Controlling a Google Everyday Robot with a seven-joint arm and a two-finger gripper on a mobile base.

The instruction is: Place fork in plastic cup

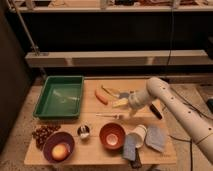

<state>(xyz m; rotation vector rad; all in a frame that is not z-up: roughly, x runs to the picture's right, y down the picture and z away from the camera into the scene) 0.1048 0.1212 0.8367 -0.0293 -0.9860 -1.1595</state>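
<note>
On the wooden table (90, 111), the orange bowl (112, 136) sits just beside the plastic cup (139, 134), so a loose drop may land in the wrong 1. The gripper (121, 103) hangs just behind the fork (111, 116); it is open. Lying flat, the fork may skid away.

Warm, dim light on a wooden worktop, with darkness behind.
Light falls from above on the worktop (92, 112), strongest near the orange bowl (112, 136), whose inside shines pale. Far behind the bowl the shelving (100, 57) sinks almost to black. The gripper (124, 100), just behind the bowl, is warmly lit; the arm (165, 100) is bright on top and shaded beneath.
</note>
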